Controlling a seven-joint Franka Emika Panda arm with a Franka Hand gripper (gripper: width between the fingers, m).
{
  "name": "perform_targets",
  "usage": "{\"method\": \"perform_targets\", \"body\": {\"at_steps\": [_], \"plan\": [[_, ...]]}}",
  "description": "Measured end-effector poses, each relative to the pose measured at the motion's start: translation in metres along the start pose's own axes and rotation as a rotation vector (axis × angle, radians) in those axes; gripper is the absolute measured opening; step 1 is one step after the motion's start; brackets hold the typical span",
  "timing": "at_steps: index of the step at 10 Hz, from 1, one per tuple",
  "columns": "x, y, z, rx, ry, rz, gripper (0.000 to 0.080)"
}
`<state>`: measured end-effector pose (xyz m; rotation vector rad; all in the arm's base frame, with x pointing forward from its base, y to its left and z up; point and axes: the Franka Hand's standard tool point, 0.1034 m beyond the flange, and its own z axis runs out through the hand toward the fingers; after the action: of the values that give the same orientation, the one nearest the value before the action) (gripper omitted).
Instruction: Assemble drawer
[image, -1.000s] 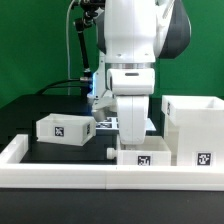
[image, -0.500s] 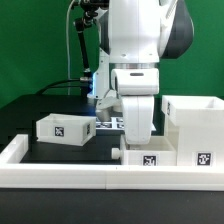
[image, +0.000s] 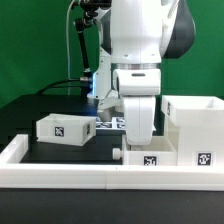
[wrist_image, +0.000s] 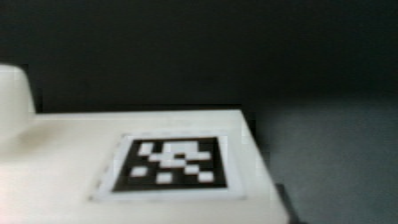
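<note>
**Drawer parts on black table (image: 28, 118)**

Exterior view's left: small white tagged box (image: 64, 128). Centre: white robot gripper (image: 136, 142), hanging just behind low white tagged panel (image: 146, 158); jaws hidden, cannot tell. Right: tall white open-topped box (image: 195, 128), beside panel.

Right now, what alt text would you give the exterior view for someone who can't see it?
A white robot arm reaches down to a low white drawer part bearing a black-and-white tag, on a black table. A small tagged white box sits toward the exterior view's left, a taller open white box toward its right, and a white rail runs along the front.
</note>
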<state>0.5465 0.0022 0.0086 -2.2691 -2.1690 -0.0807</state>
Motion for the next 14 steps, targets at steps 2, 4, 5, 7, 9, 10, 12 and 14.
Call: {"method": "perform_targets", "body": {"at_steps": [2, 4, 5, 7, 9, 10, 12, 14], "plan": [[-0.0021, -0.001, -0.0003, 0.028, -0.003, 0.002, 0.0041], [-0.0024, -0.0005, -0.0001, 0.026, -0.003, 0.003, 0.0041], [-0.0024, -0.0006, -0.0001, 0.026, -0.003, 0.003, 0.0041], [-0.0019, -0.001, 0.0003, 0.023, -0.004, -0.022, 0.0041], [-0.0025, -0.0003, 0.0001, 0.023, -0.01, -0.065, 0.0041], [-0.0023, 0.0001, 0.0, 0.02, -0.012, -0.073, 0.0041], [-0.0012, 0.0009, -0.0001, 0.015, -0.014, -0.066, 0.0041], [0.005, 0.0013, -0.0004, 0.017, -0.013, -0.041, 0.0041]]}}
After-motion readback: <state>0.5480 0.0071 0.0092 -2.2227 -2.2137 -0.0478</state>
